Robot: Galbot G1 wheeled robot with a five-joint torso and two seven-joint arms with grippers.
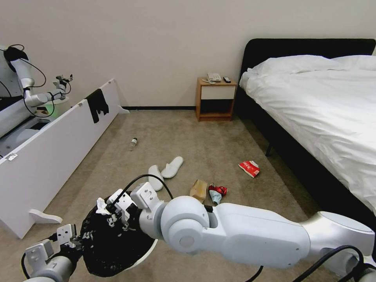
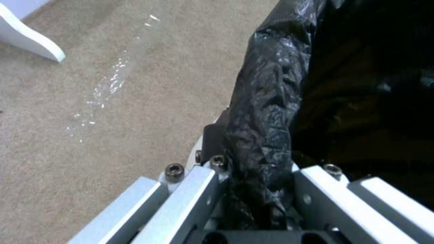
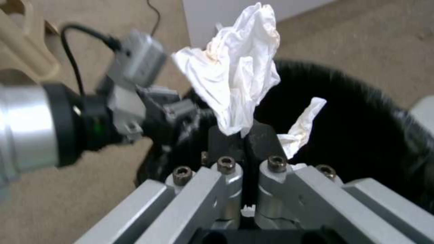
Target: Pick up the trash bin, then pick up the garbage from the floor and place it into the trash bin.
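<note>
The trash bin [image 1: 147, 250], white with a crinkled black bag [image 2: 271, 101], hangs low at my left. My left gripper [image 1: 74, 239] is shut on its bagged rim [image 2: 257, 183]. Over the bin's dark mouth [image 3: 361, 128], my right gripper [image 1: 107, 207] is shut on a crumpled white tissue [image 3: 235, 74]. More garbage lies on the carpet around white slippers [image 1: 166, 170]: a brown paper bag [image 1: 198, 190], red and blue wrappers [image 1: 216, 193], a red snack packet [image 1: 249, 168] and a small bottle [image 1: 133, 143].
A bed [image 1: 313, 109] fills the right side, with a wooden nightstand [image 1: 215, 98] against the far wall. A long white board [image 1: 58, 149] with a black cloth [image 1: 97, 103] runs along the left; another robot [image 1: 23, 90] stands behind it.
</note>
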